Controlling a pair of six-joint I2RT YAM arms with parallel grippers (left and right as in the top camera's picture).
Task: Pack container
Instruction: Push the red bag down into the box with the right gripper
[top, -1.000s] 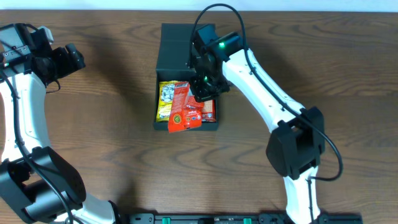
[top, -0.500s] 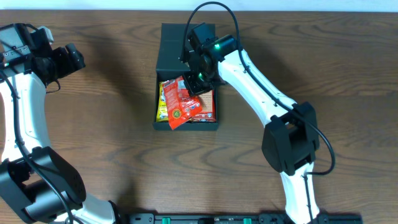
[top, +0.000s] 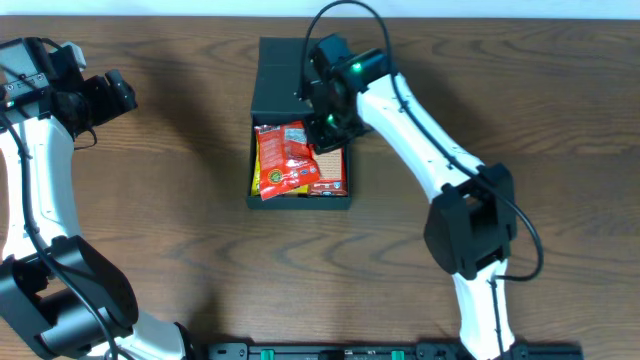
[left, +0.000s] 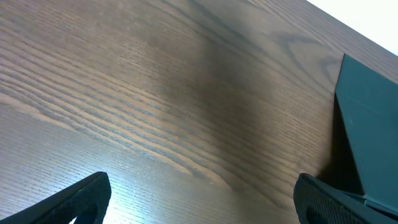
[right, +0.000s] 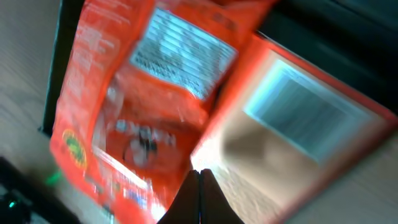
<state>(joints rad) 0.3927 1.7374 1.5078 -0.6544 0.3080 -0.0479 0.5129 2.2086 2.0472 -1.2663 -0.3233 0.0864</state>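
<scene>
The container stands on the tabletop with its flap lid open toward the far side. Inside it, a red snack pouch lies on top. It covers most of a yellow pack at the container's left wall, and an orange-red carton lies at the right wall. The right tool hangs over the container's far right inner corner, its fingers pressed together on nothing. The left tool is well apart to the left of the container, its fingers spread wide and empty.
</scene>
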